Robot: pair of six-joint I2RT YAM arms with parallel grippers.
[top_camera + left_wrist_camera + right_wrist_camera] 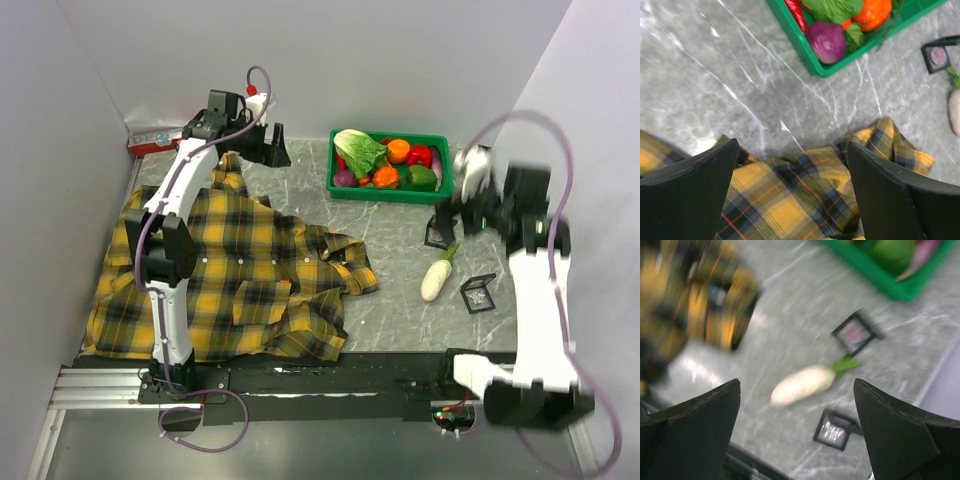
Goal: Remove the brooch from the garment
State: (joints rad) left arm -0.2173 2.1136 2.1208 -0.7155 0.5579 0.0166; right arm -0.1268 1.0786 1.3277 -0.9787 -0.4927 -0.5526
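Cloth of the yellow-and-black plaid shirt covers the left half of the surface. From above no brooch shows on it, only small white buttons. What looks like the brooch is a pale, glinting speck inside a little black box on the right, just right of a white radish and well apart from the shirt, though blur keeps this from being certain. A second little box sits farther back, near a green basket of vegetables. The right pincer hangs above the radish and the boxes with its jaws spread wide and nothing between them. The left pincer is likewise wide open and empty, poised over a far fold of the shirt. I judge the brooch to be light, small and rigid, with thin petals that could bend and a smooth metal face that could slip. Fingertips should therefore close gently on its outer rim. The shirt is soft and limp and would lift with any tug.
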